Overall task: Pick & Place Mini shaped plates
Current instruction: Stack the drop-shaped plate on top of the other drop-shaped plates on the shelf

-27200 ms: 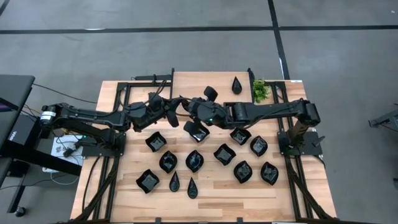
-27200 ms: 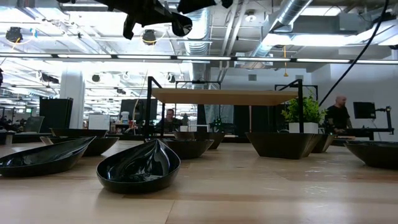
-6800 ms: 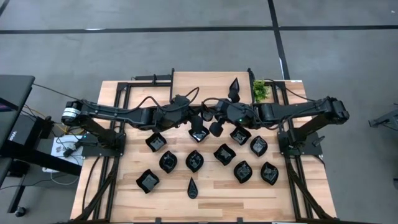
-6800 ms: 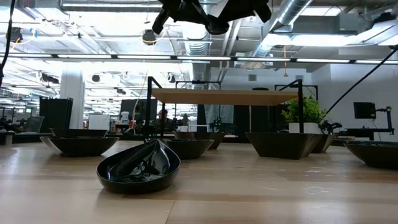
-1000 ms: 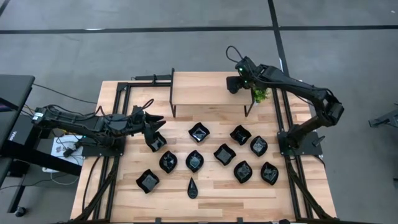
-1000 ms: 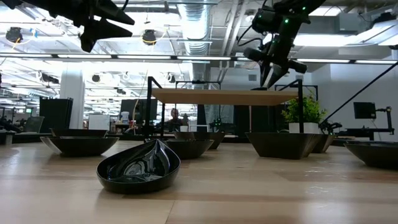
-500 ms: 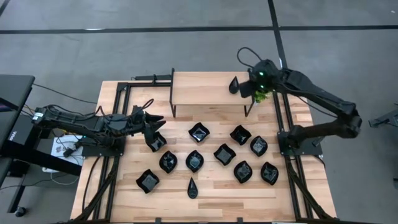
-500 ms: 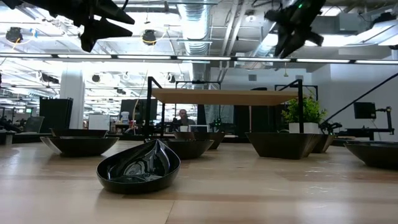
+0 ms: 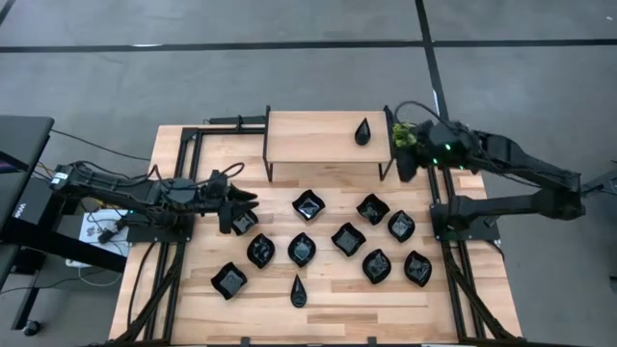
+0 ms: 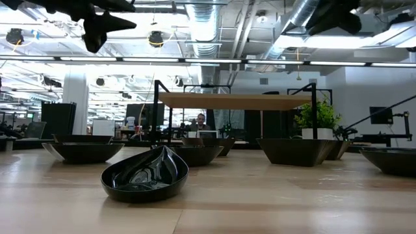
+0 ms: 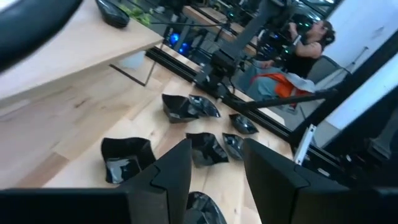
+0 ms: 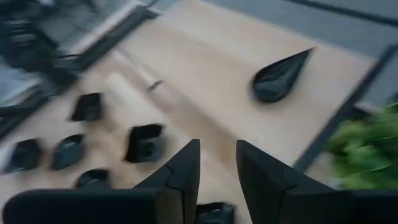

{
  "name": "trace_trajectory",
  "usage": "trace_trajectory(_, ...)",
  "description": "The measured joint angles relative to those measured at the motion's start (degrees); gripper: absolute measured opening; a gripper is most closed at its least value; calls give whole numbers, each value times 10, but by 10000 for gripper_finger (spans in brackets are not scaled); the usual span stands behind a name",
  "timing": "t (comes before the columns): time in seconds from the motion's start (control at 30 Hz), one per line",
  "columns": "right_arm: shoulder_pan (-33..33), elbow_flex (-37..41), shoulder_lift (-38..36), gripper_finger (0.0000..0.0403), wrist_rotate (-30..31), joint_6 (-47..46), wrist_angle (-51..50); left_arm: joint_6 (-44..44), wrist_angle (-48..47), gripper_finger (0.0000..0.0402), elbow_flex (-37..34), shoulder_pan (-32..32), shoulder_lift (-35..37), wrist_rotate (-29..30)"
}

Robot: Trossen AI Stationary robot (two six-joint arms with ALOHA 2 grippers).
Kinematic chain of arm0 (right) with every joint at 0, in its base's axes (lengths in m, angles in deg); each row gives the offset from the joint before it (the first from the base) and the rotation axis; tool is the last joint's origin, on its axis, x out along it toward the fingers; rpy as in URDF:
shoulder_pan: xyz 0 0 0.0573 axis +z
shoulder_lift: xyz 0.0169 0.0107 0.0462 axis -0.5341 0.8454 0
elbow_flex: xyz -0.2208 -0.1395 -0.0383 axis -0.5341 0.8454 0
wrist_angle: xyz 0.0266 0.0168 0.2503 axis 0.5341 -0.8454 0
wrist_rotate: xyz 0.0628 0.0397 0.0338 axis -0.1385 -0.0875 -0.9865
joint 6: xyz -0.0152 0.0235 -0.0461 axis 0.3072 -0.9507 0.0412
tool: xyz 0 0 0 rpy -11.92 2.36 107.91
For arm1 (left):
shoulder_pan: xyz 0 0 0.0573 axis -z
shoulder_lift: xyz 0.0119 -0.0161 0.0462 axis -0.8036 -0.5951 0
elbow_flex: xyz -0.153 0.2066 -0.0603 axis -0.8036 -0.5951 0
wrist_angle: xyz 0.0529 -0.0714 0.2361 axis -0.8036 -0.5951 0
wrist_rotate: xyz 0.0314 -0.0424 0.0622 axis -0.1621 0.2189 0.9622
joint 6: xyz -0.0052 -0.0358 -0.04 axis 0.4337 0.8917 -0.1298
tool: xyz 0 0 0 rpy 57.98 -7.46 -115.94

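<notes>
Teardrop plate [image 9: 363,130] sits on the raised shelf [image 9: 308,135], upper centre of the high view; the other mini plates [image 9: 333,239] are spread over the table [image 9: 482,280] below it.

Right gripper [image 9: 409,166] is just off the shelf's right end beside the plant [image 9: 401,136], empty, fingers a narrow gap apart in the right wrist view.

Left gripper [image 9: 238,204] hovers centre-left, over a square plate [image 9: 241,221], fingers parted, holding nothing.

Likely next step: left arm takes that plate. Judgement: drop straight down, pinch one rim wall, lift clear before traversing; glossy rims could slip and neighbours sit close.

Surface: light wood planks, black frame rails. Room: open workshop, ceiling ducts and strip lights; a person [image 11: 306,46] is seated beyond the table.
</notes>
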Motion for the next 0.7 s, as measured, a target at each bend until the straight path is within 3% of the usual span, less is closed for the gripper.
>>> trace_trajectory(0.2, 113, 120, -54, 99, -13, -39, 152, -1, 0, 145, 0, 22, 0, 0)
trace_trajectory(0.33, 184, 181, -49, 99, -15, -39, 301, -2, 0, 145, 0, 32, 0, 0)
trace_trajectory(0.57, 300, 197, 45, 99, -35, -32, 485, -2, 0, 145, 0, 33, -2, 5)
trace_trajectory(0.7, 349, 193, 118, 99, -61, -53, 543, 0, 0, 145, 0, 33, -3, 5)
